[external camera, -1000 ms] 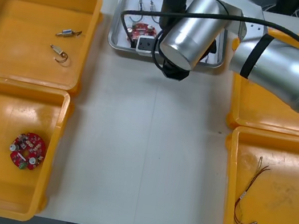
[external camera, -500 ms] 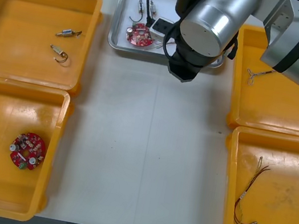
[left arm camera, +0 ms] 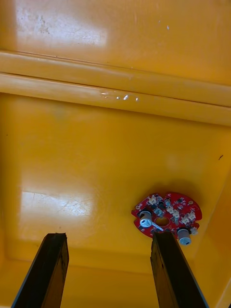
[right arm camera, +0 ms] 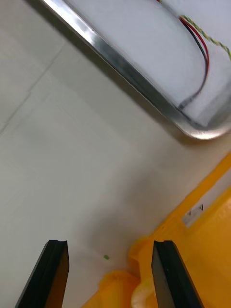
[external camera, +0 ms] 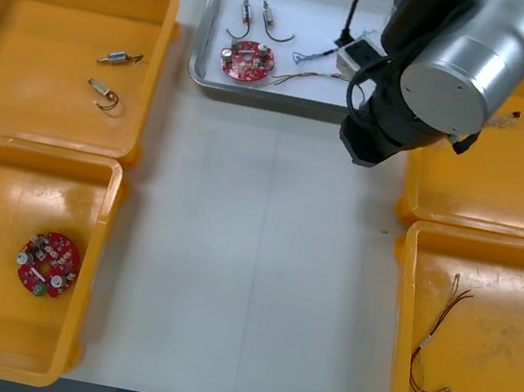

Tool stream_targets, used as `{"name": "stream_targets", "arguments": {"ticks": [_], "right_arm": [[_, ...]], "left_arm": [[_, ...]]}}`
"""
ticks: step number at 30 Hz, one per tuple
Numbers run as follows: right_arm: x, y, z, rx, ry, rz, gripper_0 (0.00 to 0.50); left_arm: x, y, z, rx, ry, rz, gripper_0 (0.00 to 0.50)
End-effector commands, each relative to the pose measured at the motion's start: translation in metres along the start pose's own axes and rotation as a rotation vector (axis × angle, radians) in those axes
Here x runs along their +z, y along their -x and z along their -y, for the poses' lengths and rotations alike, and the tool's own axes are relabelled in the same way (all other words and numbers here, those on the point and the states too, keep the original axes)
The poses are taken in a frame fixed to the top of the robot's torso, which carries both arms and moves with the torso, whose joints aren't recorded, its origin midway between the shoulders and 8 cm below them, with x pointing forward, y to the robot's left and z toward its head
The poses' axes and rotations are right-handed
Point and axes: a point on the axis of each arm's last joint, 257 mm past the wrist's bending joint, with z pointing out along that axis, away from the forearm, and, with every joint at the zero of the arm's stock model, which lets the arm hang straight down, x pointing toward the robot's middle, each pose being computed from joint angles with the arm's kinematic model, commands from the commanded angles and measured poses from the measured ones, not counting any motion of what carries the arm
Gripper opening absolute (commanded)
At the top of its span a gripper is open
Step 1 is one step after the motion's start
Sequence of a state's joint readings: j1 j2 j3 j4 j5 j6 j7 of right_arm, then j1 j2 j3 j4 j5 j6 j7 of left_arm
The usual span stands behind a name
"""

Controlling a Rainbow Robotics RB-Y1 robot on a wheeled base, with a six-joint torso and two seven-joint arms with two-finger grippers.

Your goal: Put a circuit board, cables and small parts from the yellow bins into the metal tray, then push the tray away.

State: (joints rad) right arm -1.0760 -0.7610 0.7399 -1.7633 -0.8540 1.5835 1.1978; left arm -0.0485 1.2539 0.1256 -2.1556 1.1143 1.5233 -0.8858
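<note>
The metal tray (external camera: 204, 39) stands at the table's far middle, white inside. In it lie a round red circuit board (external camera: 247, 60), two small metal parts (external camera: 245, 16), a blue and white cable (external camera: 310, 56) and a red and yellow cable (external camera: 308, 79). My right arm (external camera: 456, 73) hangs over the tray's right end. My right gripper (right arm camera: 109, 243) is open with nothing between its fingers, above bare table beside the tray's corner (right arm camera: 202, 132) and an orange bin rim (right arm camera: 192, 226). My left gripper (left arm camera: 108, 236) is open over the near left bin, short of a second circuit board (left arm camera: 166, 219).
The far left yellow bin (external camera: 156, 76) holds two small metal parts (external camera: 108, 93). A red and black cable (external camera: 434, 343) lies in the near right bin (external camera: 402, 312). The far right bin (external camera: 477, 188) is partly under my right arm. Between the bins the table is bare.
My right arm has swung to the right, off the tray's middle toward the far right bin, uncovering the cables and parts in the tray. The left arm has not moved.
</note>
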Motion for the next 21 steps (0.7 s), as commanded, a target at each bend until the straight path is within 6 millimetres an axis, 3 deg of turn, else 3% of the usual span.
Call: {"name": "stream_targets", "arguments": {"ticks": [1, 8, 12, 21], "right_arm": [[-0.017, -0.017, 0.038, 0.166, -0.048, 0.007, 0.500], [-0.025, -0.043, 0.061, 0.344, -0.048, -0.009, 0.500], [-0.035, -0.067, 0.076, 0.474, -0.016, -0.054, 0.500], [-0.047, -0.121, 0.108, 0.585, -0.037, -0.128, 0.500]], "left_arm": [[-0.011, 0.008, -0.013, 0.019, 0.039, 0.020, 0.500], [-0.011, 0.008, -0.013, 0.019, 0.039, 0.020, 0.500], [-0.011, 0.008, -0.013, 0.019, 0.039, 0.020, 0.500], [-0.011, 0.008, -0.013, 0.019, 0.039, 0.020, 0.500]]}}
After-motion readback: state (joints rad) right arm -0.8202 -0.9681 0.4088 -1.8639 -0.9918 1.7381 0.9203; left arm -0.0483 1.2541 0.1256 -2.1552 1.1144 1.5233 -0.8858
